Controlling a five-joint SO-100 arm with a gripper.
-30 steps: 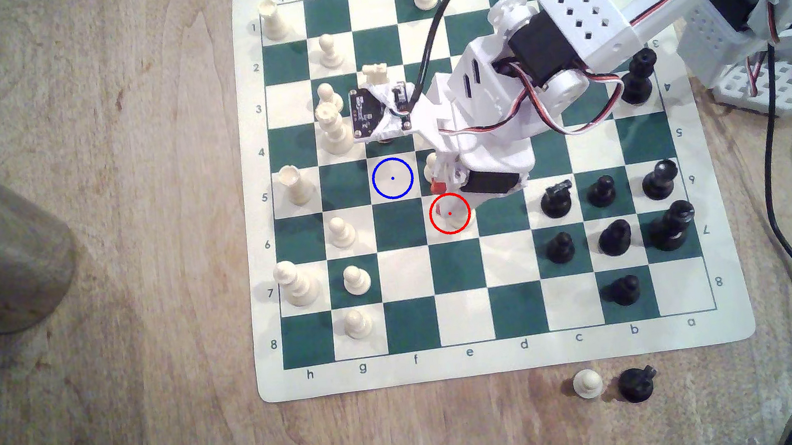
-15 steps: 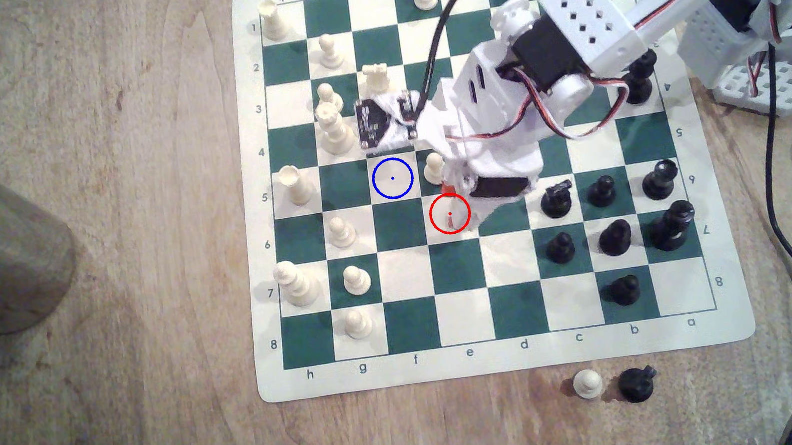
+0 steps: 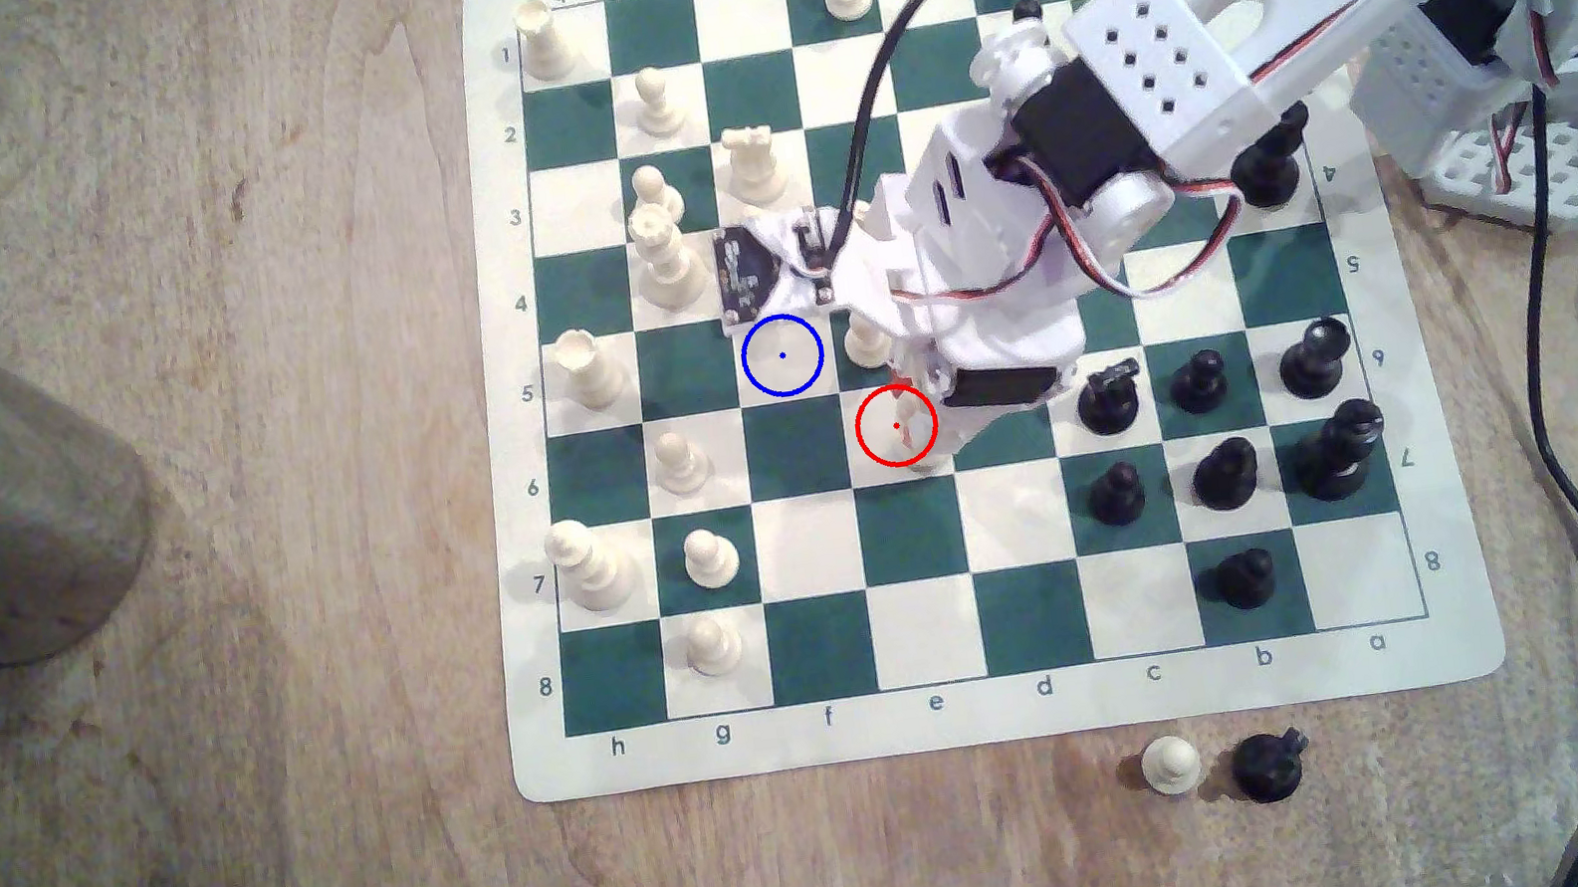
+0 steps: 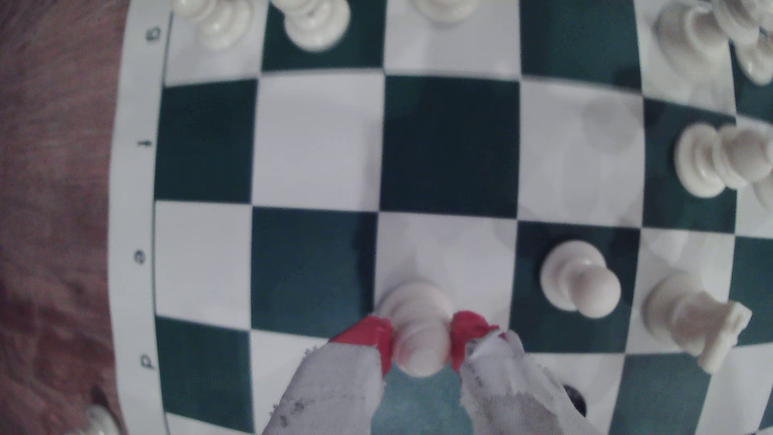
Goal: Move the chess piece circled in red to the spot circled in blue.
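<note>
The gripper pinches the white pawn at its neck, red pads flanking it, setting it down on the red-ringed square.

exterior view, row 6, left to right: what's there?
White pawn → pawn circled in red, pincer on it → black knight → black pawn → black rook.
</note>
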